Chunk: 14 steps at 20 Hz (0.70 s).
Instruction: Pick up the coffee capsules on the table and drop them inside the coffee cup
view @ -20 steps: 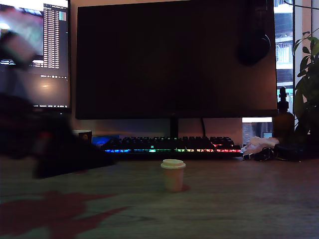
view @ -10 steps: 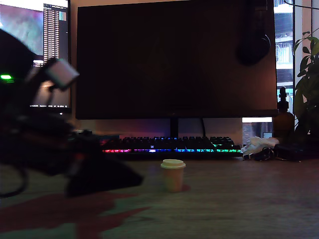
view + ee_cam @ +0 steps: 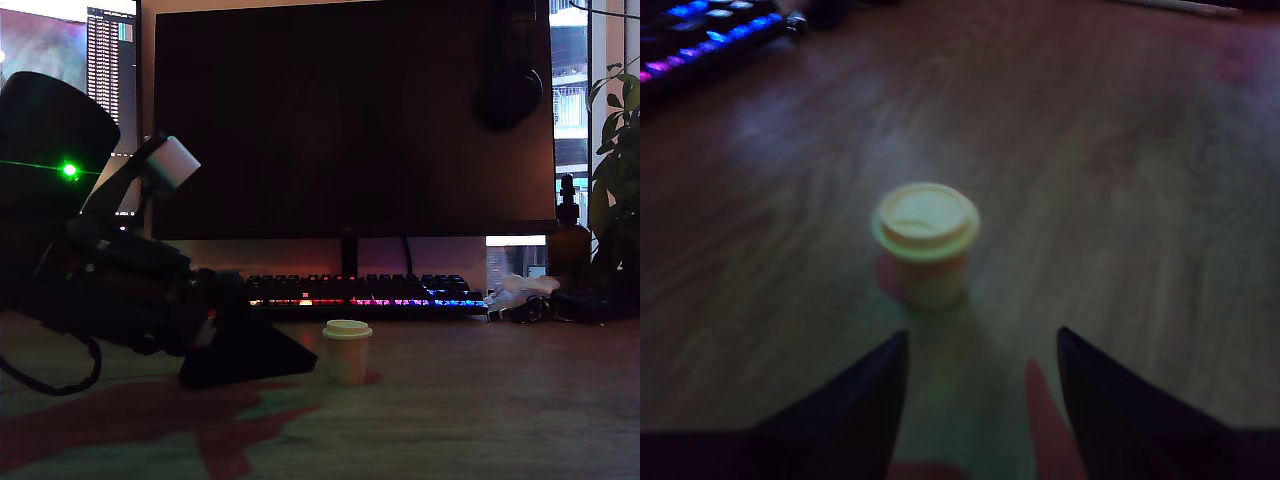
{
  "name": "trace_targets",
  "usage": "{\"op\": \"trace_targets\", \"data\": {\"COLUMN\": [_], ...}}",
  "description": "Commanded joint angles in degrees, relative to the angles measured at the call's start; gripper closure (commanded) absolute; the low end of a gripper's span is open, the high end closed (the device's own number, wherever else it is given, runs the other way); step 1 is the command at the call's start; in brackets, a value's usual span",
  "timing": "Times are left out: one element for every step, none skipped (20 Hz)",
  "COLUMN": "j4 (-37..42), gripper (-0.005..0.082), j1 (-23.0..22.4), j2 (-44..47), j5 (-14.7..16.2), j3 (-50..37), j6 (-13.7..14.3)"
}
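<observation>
One cream capsule [image 3: 347, 351] stands upright on the bench [image 3: 480, 400], rim upward, at lower centre of the exterior view and just above centre of the wrist view. The hand [image 3: 980, 375] is open and empty; its two dark fingers [image 3: 855, 400] spread along the lower edge of the wrist view, with the capsule ahead of the gap and near the tips, not yet between them. Risk: the capsule sits nearer one finger than the other, so an advancing fingertip may strike its side and topple or push it away. Dim lighting and blur make the alignment hard to judge. No cup or second capsule is identifiable in either view.
</observation>
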Motion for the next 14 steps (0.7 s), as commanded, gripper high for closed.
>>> {"op": "trace_targets", "data": {"j4": [0.35, 0.26, 0.33, 0.26, 0.04, -0.13, -0.42, -1.38, -1.99, -2.93, -3.54, -4.15, -4.46, -4.68], "gripper": [0.0341, 0.0340, 0.0341, 0.0341, 0.0340, 0.0340, 0.0340, 0.0340, 0.0335, 0.0301, 0.0254, 0.0229, 0.0228, 0.0208], "j1": [-0.17, -0.20, -0.22, -0.26, -0.28, -0.28, -0.28, -0.28, -0.28, -0.28, -0.28, -0.28, -0.28, -0.28], "j2": [1.70, 2.01, 2.36, 2.51, 2.51, 2.51, 2.51, 2.51, 2.51, 2.51, 2.51, 2.51, 2.51, 2.51], "j5": [-0.66, -0.72, -0.72, -0.81, -0.87, -0.90, -0.87, -0.87, -0.87, -0.87, -0.90, -0.90, -0.90, -0.92], "j3": [0.70, 0.96, 1.27, 1.60, 1.95, 2.29, 2.60, 2.91, 3.04, 3.13, 3.13, 3.15, 3.17, 3.17], "j6": [-0.55, -0.55, -0.59, -0.79, -0.81, -1.14, -1.14, -1.11, -1.11, -1.09, -0.74, -0.72, -0.24, -0.26]}}
